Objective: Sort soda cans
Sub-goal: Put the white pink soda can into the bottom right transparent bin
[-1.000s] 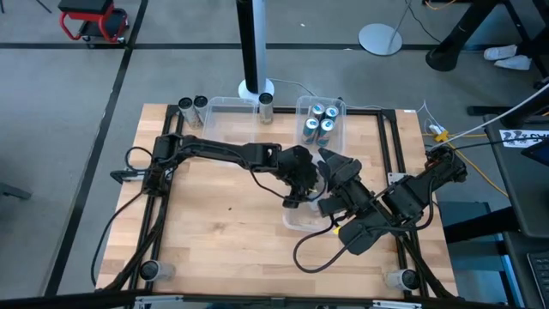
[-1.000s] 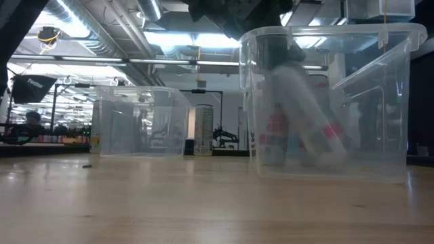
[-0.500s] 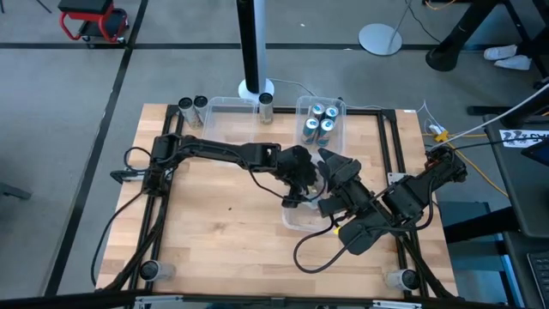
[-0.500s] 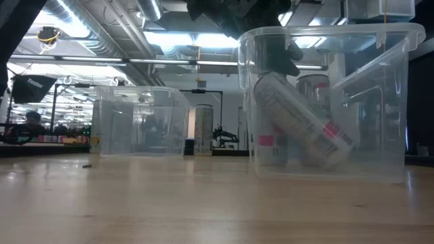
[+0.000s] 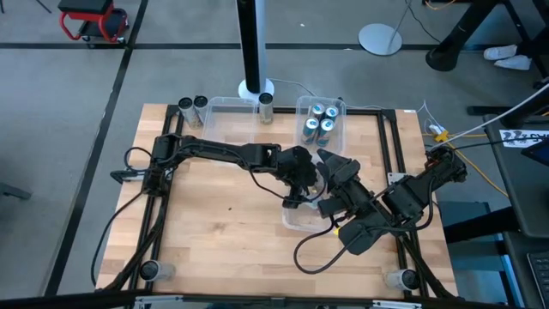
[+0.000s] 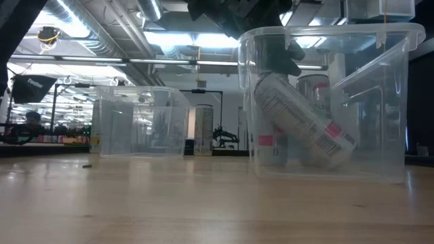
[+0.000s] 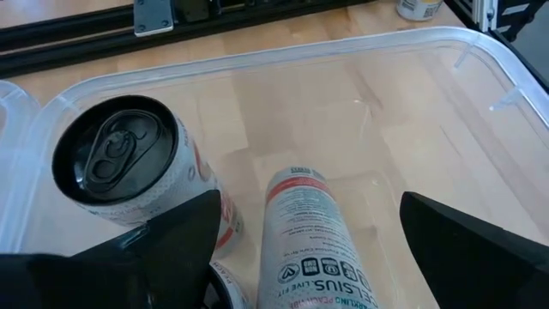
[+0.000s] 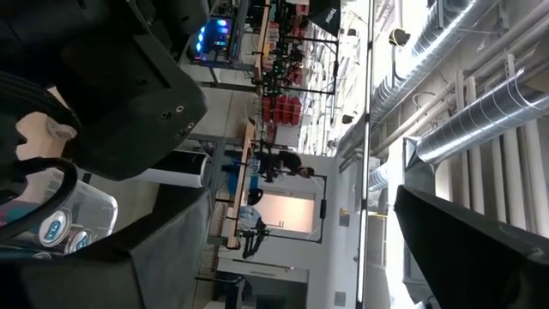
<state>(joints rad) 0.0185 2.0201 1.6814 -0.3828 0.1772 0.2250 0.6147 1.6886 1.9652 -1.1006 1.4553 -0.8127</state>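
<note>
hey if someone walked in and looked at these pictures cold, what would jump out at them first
Probably the white can leaning tilted inside the clear bin near the table's front right, with the left gripper open right above it. Another can stands upright beside it in that bin. At the far edge, a second bin holds a cluster of blue cans.

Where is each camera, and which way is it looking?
High view: above the table, looking straight down; both arms meet over the near bin.
Low view: at tabletop height, looking across; a leaning can lies in that bin, dark arm parts above.
Left wrist view: on the left arm, looking down into the bin; the left tool is open over the leaning can.
Right wrist view: on the right arm, facing the room; the right tool is open.
Low and left wrist views share the leaning can.
</note>
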